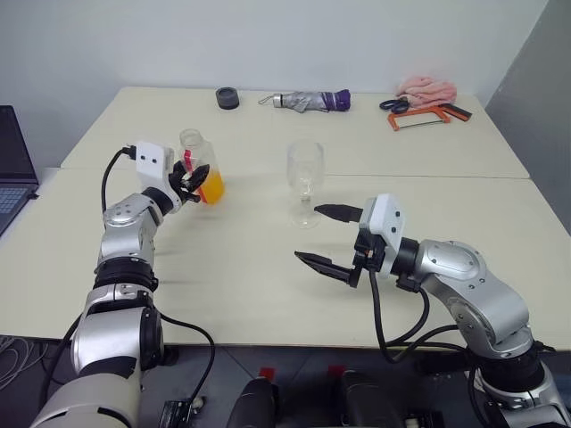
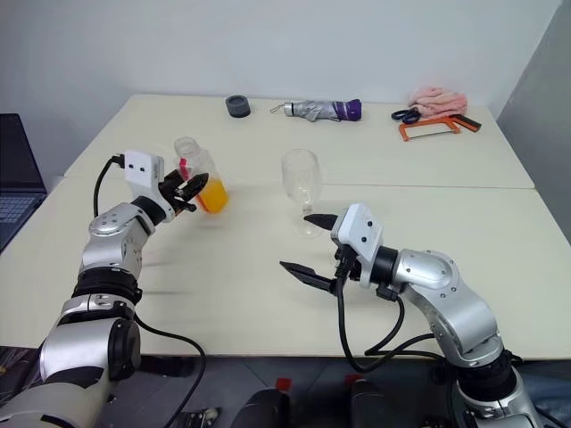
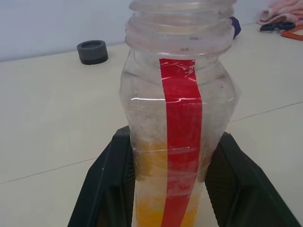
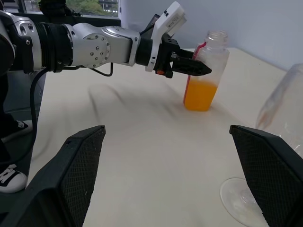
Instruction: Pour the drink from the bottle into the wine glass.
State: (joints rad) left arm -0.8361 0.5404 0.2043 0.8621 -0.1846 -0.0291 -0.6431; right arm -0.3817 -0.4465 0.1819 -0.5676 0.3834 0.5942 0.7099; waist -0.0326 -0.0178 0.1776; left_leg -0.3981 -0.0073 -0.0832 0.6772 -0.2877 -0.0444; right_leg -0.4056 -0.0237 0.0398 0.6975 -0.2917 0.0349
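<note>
The bottle (image 1: 200, 160) stands uncapped at the left of the table (image 1: 268, 285), clear with a red stripe. The orange drink (image 1: 211, 188) fills its lower part. My left gripper (image 1: 191, 178) is shut on the bottle's body; in the left wrist view the black fingers (image 3: 106, 189) press both sides of the bottle (image 3: 180, 118). The wine glass (image 1: 305, 181) stands upright and empty at mid-table, to the right of the bottle. My right gripper (image 1: 308, 234) hovers just in front of the glass, open and holding nothing. The right wrist view shows the bottle (image 4: 207, 71) and the glass (image 4: 279, 113).
Along the far edge lie a black roll (image 1: 227, 97), a folded umbrella (image 1: 312, 100), scissors (image 1: 393, 104), an orange hacksaw (image 1: 419, 116) and a pink cloth (image 1: 426, 88). A laptop (image 1: 12, 169) sits off the left side. A seam crosses the table behind the glass.
</note>
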